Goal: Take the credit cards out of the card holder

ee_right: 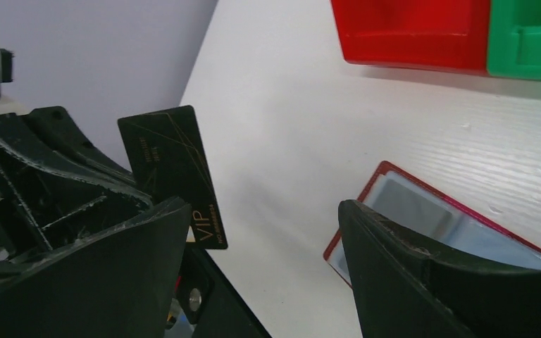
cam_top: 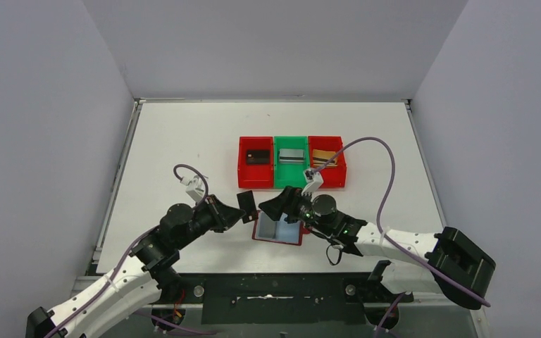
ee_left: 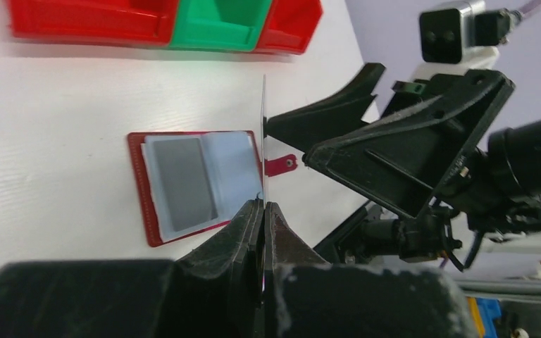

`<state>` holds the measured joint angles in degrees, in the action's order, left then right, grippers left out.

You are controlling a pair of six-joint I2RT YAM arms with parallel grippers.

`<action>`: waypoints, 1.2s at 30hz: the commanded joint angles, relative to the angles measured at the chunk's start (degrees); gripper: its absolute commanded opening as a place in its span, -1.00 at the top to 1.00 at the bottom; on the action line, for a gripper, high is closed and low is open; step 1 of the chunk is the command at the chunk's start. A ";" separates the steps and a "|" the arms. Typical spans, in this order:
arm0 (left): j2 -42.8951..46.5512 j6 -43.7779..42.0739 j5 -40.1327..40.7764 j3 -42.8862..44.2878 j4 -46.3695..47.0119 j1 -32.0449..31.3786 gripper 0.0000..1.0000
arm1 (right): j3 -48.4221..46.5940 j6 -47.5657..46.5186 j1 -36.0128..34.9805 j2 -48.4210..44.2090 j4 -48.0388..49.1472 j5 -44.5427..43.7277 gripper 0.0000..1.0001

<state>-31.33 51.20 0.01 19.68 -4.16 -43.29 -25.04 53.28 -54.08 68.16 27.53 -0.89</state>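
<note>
The card holder [cam_top: 279,230] lies open on the table, dark red with clear sleeves. In the left wrist view the card holder [ee_left: 197,184] shows a grey credit card [ee_left: 185,183] in one sleeve and a red clasp tab [ee_left: 280,165]. My left gripper [cam_top: 242,214] is shut on a black credit card [cam_top: 247,203], held upright above the table left of the holder. That black card [ee_right: 172,172] reads "VIP"; it is edge-on [ee_left: 263,134] above my left gripper [ee_left: 262,205]. My right gripper [ee_right: 264,236] stands open beside it with nothing between its fingers, over the holder [ee_right: 423,211].
Three joined bins stand behind the holder: a red bin [cam_top: 243,163] with a black card, a green bin [cam_top: 280,163] with a silver card, and a red bin [cam_top: 340,165] with a tan card. White walls enclose the table.
</note>
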 commanded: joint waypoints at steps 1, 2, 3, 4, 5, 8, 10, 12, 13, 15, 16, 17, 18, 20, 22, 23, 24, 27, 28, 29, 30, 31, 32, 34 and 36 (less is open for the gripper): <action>-1.42 -0.90 -8.57 -0.02 11.60 0.31 1.00 | 0.11 0.19 2.57 1.33 17.09 14.57 -0.53; -1.70 -0.78 -9.18 -0.08 12.23 0.31 1.00 | -0.41 -0.13 2.57 1.97 17.92 16.16 -0.50; -1.89 -0.69 -9.52 -0.16 12.70 0.31 1.00 | -0.67 0.09 2.61 2.56 19.00 17.44 -0.47; -2.02 -0.60 -9.89 -0.24 13.14 0.31 1.00 | -0.64 0.54 2.59 3.10 20.45 18.43 -0.43; -2.01 -0.46 -10.22 -0.30 13.55 0.31 1.00 | -0.63 0.79 2.61 3.52 21.56 19.25 -0.40; -2.06 -0.18 -10.89 -0.50 14.49 0.37 1.00 | -1.05 1.00 2.68 4.52 21.98 20.73 -0.28; -2.04 -0.22 -11.56 -0.52 15.04 0.37 1.00 | -0.92 1.26 2.99 4.78 22.56 21.43 -0.15; -2.03 -0.67 -11.66 -0.64 14.89 0.33 1.00 | -0.42 1.66 3.51 4.47 23.65 22.13 -0.04; -2.08 -0.86 -11.43 -0.76 14.69 0.37 1.00 | -0.04 1.92 3.82 4.29 24.24 22.56 0.01; -2.15 -0.82 -11.25 -1.15 14.56 0.39 1.00 | 0.21 2.17 4.44 4.03 25.27 24.15 0.11; -2.13 -0.71 -11.30 -1.45 14.85 0.40 1.00 | 0.05 2.26 4.61 4.07 25.55 24.95 0.18; -2.15 -0.48 -11.45 -1.69 15.27 0.40 1.00 | -0.02 2.25 4.68 4.13 25.75 25.69 0.25; -2.15 -0.30 -11.44 -1.94 15.58 0.40 1.00 | -0.01 2.27 4.74 4.17 26.01 26.23 0.28; -1.98 -0.07 -11.34 -2.10 16.06 0.39 1.00 | 0.11 2.50 4.74 4.44 27.26 27.18 0.29; -1.77 -0.13 -11.10 -2.11 16.03 0.40 1.00 | 0.19 2.70 4.87 4.48 27.69 27.65 0.33; -1.59 -0.14 -11.01 -2.10 15.95 0.40 1.00 | 0.24 2.75 5.01 4.52 27.79 27.81 0.37; -1.53 -0.14 -11.02 -2.18 15.88 0.41 1.00 | 0.25 2.86 5.08 4.52 27.82 27.90 0.42; -1.36 -0.01 -10.50 -2.19 15.25 0.40 1.00 | 0.74 3.33 5.48 4.48 28.98 27.98 0.59; -1.17 0.08 -10.14 -2.21 15.01 0.40 1.00 | 0.92 3.59 5.63 4.49 29.37 28.00 0.61; -1.00 0.20 -9.81 -2.19 14.82 0.40 1.00 | 1.07 3.73 5.76 4.48 29.79 28.13 0.64; -0.75 0.28 -9.51 -2.36 14.72 0.40 1.00 | 1.17 3.88 5.87 4.52 30.07 28.37 0.73; -0.46 0.48 -9.24 -2.45 14.75 0.40 1.00 | 1.24 4.01 5.98 4.52 30.24 28.49 0.80; -0.22 0.60 -9.02 -2.52 14.71 0.40 1.00 | 1.22 4.10 6.07 4.52 30.41 28.69 0.88; 0.02 0.70 -8.54 -2.67 14.48 0.44 0.94 | 1.22 4.09 6.13 4.68 30.79 29.12 1.00; 0.18 0.91 -6.69 -2.12 12.53 0.40 0.42 | 1.19 4.05 6.21 4.70 30.70 29.04 1.00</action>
<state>-31.70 52.01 -9.26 16.95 8.16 -43.03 -23.70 57.30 -47.92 72.93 52.03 26.48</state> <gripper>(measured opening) 0.115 0.025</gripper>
